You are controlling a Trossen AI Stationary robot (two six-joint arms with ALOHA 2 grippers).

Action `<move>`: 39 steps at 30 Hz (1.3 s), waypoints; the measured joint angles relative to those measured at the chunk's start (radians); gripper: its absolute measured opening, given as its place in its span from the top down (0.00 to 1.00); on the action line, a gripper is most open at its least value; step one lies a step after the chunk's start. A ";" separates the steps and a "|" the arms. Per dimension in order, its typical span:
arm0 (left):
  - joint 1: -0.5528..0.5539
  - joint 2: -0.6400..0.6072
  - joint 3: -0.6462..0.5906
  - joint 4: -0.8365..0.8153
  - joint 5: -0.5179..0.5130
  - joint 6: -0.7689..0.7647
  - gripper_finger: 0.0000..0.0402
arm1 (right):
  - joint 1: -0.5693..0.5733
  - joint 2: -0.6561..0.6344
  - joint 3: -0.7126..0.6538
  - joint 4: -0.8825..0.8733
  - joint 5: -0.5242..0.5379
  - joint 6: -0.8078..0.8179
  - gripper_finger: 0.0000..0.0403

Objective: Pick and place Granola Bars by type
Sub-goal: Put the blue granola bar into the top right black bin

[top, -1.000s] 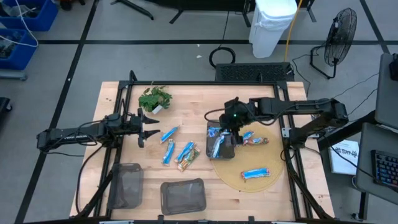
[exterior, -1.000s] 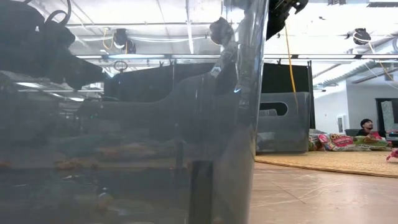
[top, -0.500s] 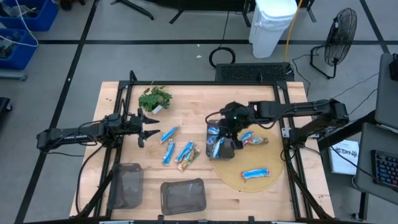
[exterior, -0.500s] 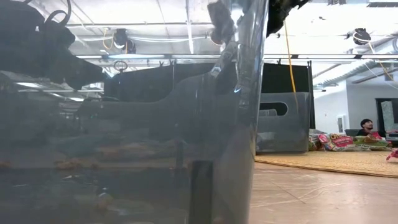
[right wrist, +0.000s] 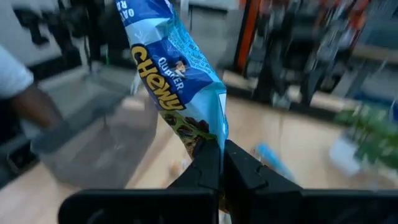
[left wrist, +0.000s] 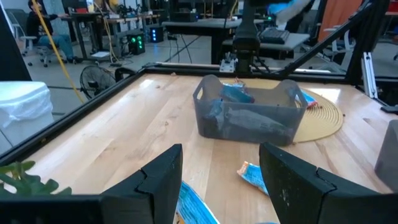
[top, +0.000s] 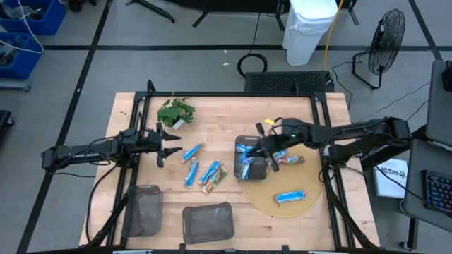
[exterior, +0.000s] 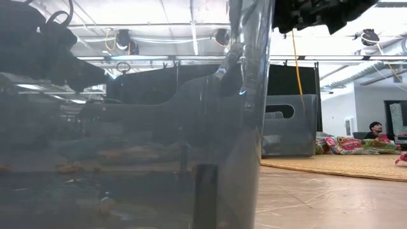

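Note:
My right gripper (top: 270, 149) hovers over the right edge of a clear plastic bin (top: 253, 161) and is shut on a blue-and-white granola bar (right wrist: 171, 68). The bin (left wrist: 249, 118) holds a few blue bars. Three blue bars (top: 191, 152) (top: 191, 171) (top: 210, 171) and a brown-green one (top: 215, 181) lie flat on the wood left of the bin. A blue bar (top: 290, 197) and a red one (top: 291, 161) lie on a round woven mat (top: 282, 208). My left gripper (top: 169, 141) waits open at the table's left, above the wood. My right gripper pinches the blue bar by its lower end (right wrist: 211, 140), between the two shut fingers (right wrist: 239, 168). The bar is lifted clear and stands out beyond the fingertips. Only this end of the wrapper lies in the hold.
Two grey see-through plastic bins sit by the near edge. A green plant sprig (top: 175, 111) lies at the far left. A black frame (top: 325, 141) borders the table. Bare wood lies between the plant and the bin.
My right gripper has risen a little above the bin and turned its wrist. The bars on the table and the mat have stayed where they were.

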State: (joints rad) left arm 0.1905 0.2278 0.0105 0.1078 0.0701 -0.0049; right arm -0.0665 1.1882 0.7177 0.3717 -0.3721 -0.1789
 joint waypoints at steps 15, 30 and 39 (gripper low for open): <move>0.000 0.001 0.000 0.000 0.000 0.000 0.46 | -0.122 -0.262 -0.222 0.179 0.008 0.115 1.00; 0.000 0.001 0.000 0.000 0.000 0.000 0.46 | -0.255 -0.287 -0.227 0.231 0.275 0.165 1.00; 0.000 0.001 0.000 0.000 -0.001 0.000 0.46 | -0.262 -0.287 -0.227 0.320 0.477 0.179 1.00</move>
State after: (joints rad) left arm 0.1902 0.2291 0.0105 0.1081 0.0696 -0.0051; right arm -0.3283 0.9012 0.4908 0.6918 0.1049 -0.0002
